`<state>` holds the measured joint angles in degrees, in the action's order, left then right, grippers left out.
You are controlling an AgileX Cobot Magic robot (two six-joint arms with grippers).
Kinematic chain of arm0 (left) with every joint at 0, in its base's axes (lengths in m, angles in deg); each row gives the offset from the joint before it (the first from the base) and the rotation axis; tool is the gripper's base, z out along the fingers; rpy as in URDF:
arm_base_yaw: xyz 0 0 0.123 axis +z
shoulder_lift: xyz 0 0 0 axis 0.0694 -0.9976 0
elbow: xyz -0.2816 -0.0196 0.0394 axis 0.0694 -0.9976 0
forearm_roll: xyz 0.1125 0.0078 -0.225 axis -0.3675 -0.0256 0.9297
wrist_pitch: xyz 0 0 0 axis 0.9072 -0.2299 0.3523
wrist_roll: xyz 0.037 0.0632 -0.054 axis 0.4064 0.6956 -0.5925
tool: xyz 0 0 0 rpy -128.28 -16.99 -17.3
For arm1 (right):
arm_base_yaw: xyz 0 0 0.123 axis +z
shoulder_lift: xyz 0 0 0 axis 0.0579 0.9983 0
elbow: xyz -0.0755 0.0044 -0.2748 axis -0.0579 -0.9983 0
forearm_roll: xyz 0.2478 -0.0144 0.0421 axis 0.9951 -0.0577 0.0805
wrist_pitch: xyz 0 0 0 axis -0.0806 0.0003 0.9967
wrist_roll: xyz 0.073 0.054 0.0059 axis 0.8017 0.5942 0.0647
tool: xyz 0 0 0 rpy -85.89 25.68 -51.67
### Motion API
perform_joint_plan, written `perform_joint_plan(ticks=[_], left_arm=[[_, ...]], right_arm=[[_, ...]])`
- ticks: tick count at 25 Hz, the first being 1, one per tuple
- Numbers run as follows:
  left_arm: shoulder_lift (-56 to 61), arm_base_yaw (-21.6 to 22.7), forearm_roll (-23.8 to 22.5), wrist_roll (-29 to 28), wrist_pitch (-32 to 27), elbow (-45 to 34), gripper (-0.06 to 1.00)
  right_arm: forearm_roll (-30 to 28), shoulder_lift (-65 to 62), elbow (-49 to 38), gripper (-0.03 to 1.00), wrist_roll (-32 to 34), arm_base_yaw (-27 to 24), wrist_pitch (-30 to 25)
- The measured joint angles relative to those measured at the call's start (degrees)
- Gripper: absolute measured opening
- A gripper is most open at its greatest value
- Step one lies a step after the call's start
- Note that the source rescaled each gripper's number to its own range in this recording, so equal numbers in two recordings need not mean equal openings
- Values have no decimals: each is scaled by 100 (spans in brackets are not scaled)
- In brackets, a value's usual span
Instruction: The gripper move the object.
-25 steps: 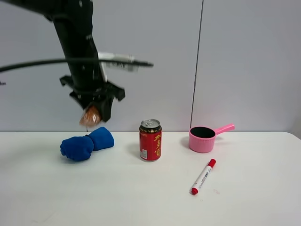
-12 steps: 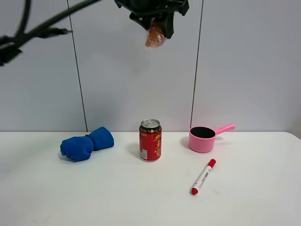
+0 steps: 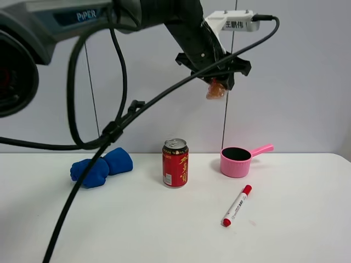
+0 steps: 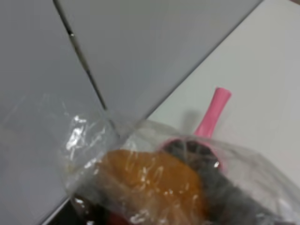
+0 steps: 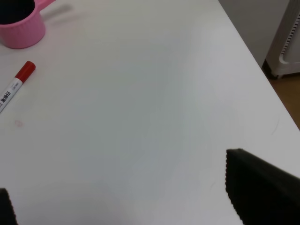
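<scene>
My left gripper (image 3: 219, 81) is high in the air above the pink cup, reaching across from the left. It is shut on the object, a golden-brown pastry in clear wrapper (image 3: 215, 91), which hangs from the jaws. In the left wrist view the pastry (image 4: 150, 180) fills the lower half, with the crinkly wrapper spread over it. My right gripper (image 5: 126, 206) is open and empty high over the white table; its black fingertips (image 5: 262, 192) show at the frame's lower corners.
A red can (image 3: 175, 163) stands mid-table, with a blue glove (image 3: 101, 167) to its left. A pink cup with a handle (image 3: 237, 161) and a red-capped marker (image 3: 237, 205) lie to the right; both show in the right wrist view (image 5: 18, 26), (image 5: 16, 86). The arm's cable (image 3: 104, 137) loops over the left side.
My left gripper carried the pastry from just above the glove, up high over the can, then right and down to above the pink cup.
</scene>
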<state>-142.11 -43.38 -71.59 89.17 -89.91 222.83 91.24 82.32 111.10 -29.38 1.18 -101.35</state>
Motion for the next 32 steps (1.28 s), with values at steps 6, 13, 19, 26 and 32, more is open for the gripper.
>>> perform_joint_plan(ticks=[6,13,19,26,32], left_arm=[[-363,-20,671,0,893,20,7],[-818,-58,1019,160,1597,20,1],[-1192,-58,1210,247,1982,20,1],[-1431,-64,1213,786,2139,20,1],[-1605,-88,1213,1361,2341,20,1]], right_arm=[[0,0,0,100,0,0,0],[0,0,0,100,0,0,0],[0,0,0,100,0,0,0],[0,0,0,100,0,0,0],[0,0,0,100,0,0,0]])
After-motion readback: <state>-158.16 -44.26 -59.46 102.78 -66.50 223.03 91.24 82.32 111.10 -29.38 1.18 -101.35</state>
